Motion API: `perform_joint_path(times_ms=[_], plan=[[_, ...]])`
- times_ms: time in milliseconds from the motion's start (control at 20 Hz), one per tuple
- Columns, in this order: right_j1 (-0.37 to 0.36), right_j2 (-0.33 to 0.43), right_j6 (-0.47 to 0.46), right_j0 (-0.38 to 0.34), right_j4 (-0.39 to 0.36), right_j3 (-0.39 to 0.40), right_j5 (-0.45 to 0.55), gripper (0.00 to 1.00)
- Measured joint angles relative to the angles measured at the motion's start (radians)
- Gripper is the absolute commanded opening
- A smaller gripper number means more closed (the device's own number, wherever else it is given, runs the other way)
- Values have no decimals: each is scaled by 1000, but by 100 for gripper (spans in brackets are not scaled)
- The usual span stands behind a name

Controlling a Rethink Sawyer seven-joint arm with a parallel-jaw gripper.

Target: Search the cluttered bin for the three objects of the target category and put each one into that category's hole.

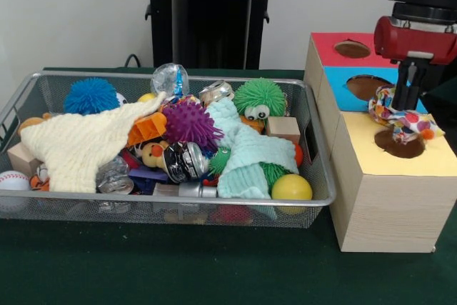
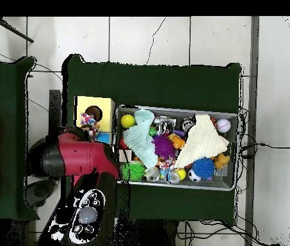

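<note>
We see a bench (image 1: 214, 269) covered in dark green cloth. Directly on it sits a wire mesh bin (image 1: 318, 169) full of mixed toys and cloths, and just beside the bin stands a wooden box (image 1: 385, 212) with red, blue and yellow tops, each with a hole.

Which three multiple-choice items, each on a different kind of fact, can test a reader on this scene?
1. Where is the patterned cloth?
A. in the wire bin
B. at the yellow hole
C. on the green table cover

2. What colour is the sorting box's top section farthest from the camera in the front view?
A. red
B. purple
C. white

3. How does the pale yellow cloth lie?
A. folded beside the bin
B. hanging from the gripper
C. spread over toys in the bin

Answers: 1 B, it sits at that hole's rim; 2 A, red lies behind blue; 3 C, it drapes over toys.
</note>
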Motion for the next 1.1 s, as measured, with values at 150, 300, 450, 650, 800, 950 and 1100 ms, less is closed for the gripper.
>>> perform_joint_path(times_ms=[150, 300, 450, 650, 800, 950, 1100], plan=[[8, 0, 0, 0, 0, -6, -22, 0], [24, 0, 0, 0, 0, -19, -71, 0], [37, 0, 0, 0, 0, -29, -115, 0], [49, 0, 0, 0, -1, -44, -151, 0], [61, 0, 0, -1, -1, -60, -154, 0], [78, -1, 0, -1, -1, -78, -154, 0], [100, -2, 0, -2, -1, -93, -155, 0]])
